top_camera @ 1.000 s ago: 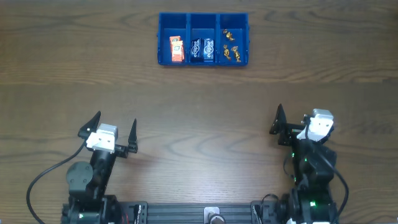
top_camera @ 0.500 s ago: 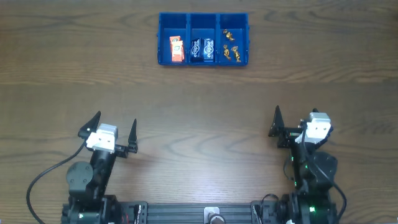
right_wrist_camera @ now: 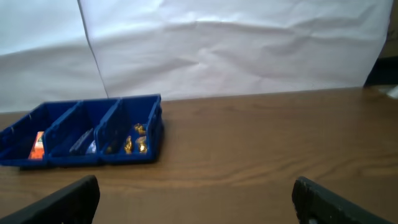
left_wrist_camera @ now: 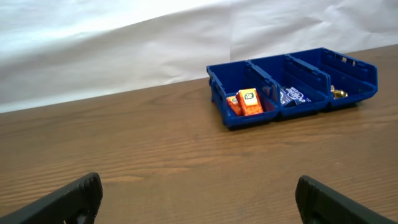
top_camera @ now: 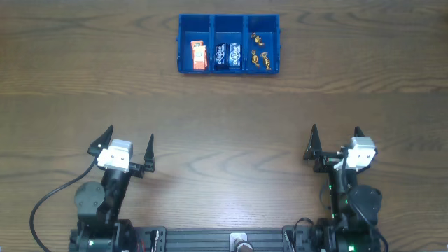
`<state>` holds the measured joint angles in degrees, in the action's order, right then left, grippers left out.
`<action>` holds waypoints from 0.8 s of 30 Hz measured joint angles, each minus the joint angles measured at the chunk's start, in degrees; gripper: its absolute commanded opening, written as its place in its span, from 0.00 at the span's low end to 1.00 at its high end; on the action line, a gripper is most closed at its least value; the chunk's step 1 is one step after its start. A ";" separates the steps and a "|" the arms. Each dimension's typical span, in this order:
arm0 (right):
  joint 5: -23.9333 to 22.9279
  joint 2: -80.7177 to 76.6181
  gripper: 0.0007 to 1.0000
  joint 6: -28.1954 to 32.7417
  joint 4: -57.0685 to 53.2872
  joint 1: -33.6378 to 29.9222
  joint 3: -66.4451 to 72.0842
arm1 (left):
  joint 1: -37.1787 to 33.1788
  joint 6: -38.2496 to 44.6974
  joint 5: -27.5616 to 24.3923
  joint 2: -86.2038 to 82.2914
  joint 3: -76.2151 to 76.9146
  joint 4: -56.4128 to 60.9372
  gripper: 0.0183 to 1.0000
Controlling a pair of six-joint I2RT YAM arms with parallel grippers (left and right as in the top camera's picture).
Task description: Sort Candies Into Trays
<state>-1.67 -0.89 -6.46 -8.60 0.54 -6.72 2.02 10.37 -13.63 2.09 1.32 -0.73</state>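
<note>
The left jaws and right jaws stand spread and empty, parked near their bases, well apart from the tray (top_camera: 179, 43) at the bench's (top_camera: 224, 140) far side. Its separate compartments hold orange candies (top_camera: 199, 55), blue candies (top_camera: 229, 55) and gold candies (top_camera: 260, 50), so sorting looks finished.

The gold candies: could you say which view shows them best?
The top view: it looks straight down on the gold candies, unobstructed. The right wrist view shows several obliquely; the left wrist view, just one glint.
</note>
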 measured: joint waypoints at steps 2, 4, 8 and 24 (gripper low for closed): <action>0.00 0.26 1.00 0.00 1.97 0.00 1.42 | 0.00 0.00 0.00 0.00 0.00 0.00 1.00; 0.00 0.28 1.00 0.00 3.72 0.00 3.76 | 0.00 0.00 0.00 0.00 0.00 0.00 1.00; 0.00 0.28 1.00 0.00 4.00 0.00 6.01 | 0.00 0.00 0.00 0.00 0.00 0.00 1.00; -0.02 0.28 1.00 0.00 4.17 0.00 6.03 | 0.00 0.00 0.00 0.00 0.00 0.00 1.00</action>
<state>-1.69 -0.60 -6.46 -4.43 0.54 -0.69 2.02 10.37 -13.63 2.09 1.32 -0.73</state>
